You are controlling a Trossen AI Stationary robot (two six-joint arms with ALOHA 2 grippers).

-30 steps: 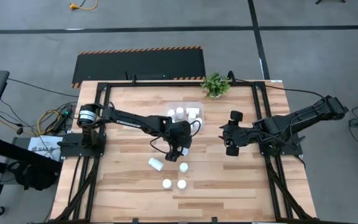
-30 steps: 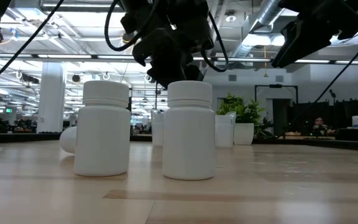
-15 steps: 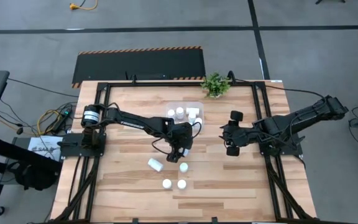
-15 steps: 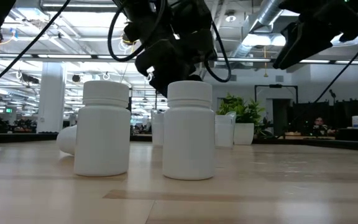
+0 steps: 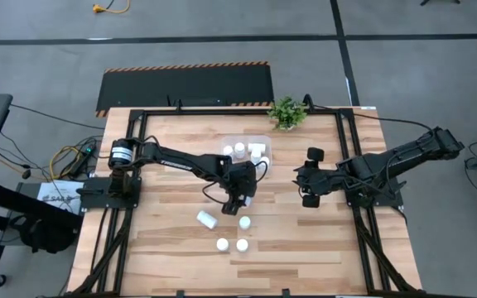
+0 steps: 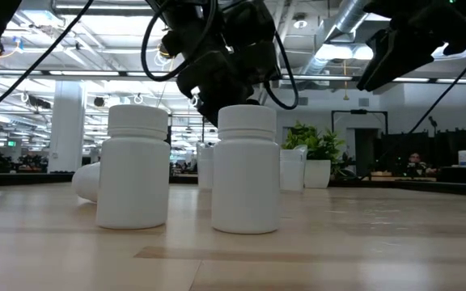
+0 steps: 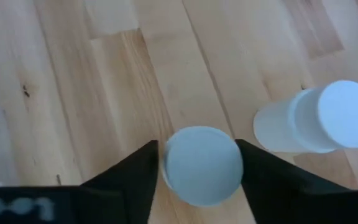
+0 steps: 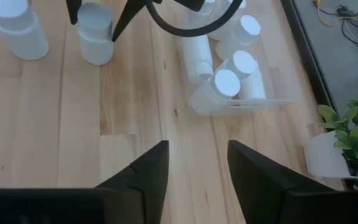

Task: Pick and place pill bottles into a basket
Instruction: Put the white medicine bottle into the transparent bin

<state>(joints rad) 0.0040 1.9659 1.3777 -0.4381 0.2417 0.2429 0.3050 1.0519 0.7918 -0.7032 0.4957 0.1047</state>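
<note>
My left gripper (image 5: 238, 199) is open over the table's middle. Its fingers stand on either side of an upright white pill bottle (image 7: 202, 165), also seen in the right wrist view (image 8: 96, 25). A second upright bottle (image 5: 244, 222) stands just nearer. One bottle lies on its side (image 5: 207, 218), and two more stand near the front (image 5: 222, 244). The clear basket (image 5: 259, 139) at the far middle holds several bottles (image 8: 227, 82). My right gripper (image 5: 308, 178) is open and empty, right of centre, above the table. My left gripper comes from above, pointing down, with one finger (image 7: 143, 171) on each side of the bottle's cap (image 7: 229, 163). The bottle stands upright on the table. I cannot tell whether the fingers touch it.
A small green potted plant (image 5: 286, 112) stands at the far edge beside the basket. Black frame rails (image 5: 139, 165) run along the table's left and right sides. Bare wood lies between the two grippers (image 5: 280, 207).
My left gripper has gone down a little over the bottle that now stands between its fingers. The bottle on its side has rolled a little; the others have not moved.
</note>
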